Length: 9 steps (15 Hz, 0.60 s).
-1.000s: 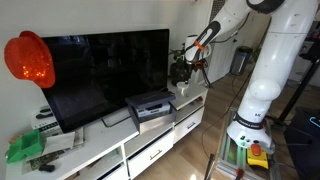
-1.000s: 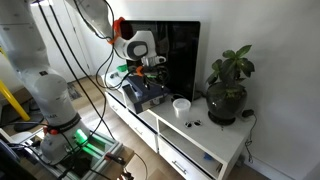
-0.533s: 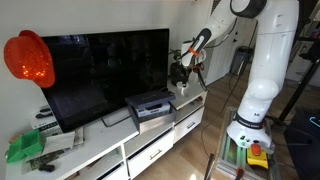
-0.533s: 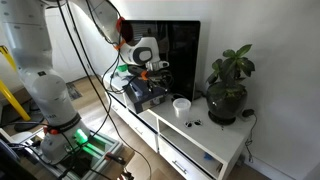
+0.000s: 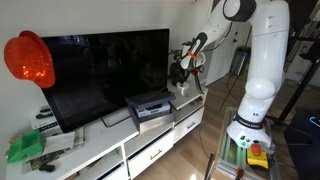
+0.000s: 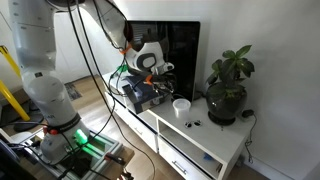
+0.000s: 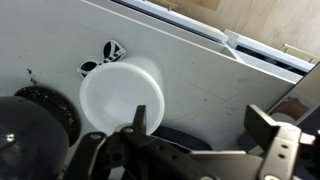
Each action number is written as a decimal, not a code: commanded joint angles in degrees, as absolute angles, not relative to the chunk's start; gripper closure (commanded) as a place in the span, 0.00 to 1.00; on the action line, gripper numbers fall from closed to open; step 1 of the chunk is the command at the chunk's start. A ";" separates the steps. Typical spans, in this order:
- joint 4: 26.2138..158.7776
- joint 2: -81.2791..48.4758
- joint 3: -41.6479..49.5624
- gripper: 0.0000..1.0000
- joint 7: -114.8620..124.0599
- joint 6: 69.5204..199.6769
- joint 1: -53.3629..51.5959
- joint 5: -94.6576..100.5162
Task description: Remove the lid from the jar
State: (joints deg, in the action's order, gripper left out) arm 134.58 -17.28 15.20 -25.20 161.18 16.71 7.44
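Observation:
My gripper (image 7: 200,115) is open and empty, with white cabinet top showing between its fingers. It hangs in the air over the TV cabinet in both exterior views (image 6: 153,72) (image 5: 182,70). A white round container with a flat white top (image 7: 122,95) stands to the left of the fingers in the wrist view and on the cabinet in an exterior view (image 6: 181,104). No small dark jar can be made out. A dark rounded shape (image 7: 175,135) lies low between the fingers; I cannot tell what it is.
A potted plant in a dark round pot (image 6: 225,98) (image 7: 35,125) stands beyond the white container. A pair of white-framed glasses with dark lenses lies near the cabinet's front edge. A flat grey box device (image 6: 143,95) sits in front of the TV (image 5: 105,65).
The arm has swung its upper links, and the gripper has moved slightly lower and toward the white container. It stays open.

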 commanded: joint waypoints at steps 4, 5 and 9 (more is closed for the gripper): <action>126.55 -27.26 7.96 0.00 -27.71 164.42 25.21 3.20; 125.37 -28.29 7.14 0.00 -27.92 164.09 26.25 3.12; 121.39 -31.66 3.93 0.15 -28.79 163.01 29.92 2.64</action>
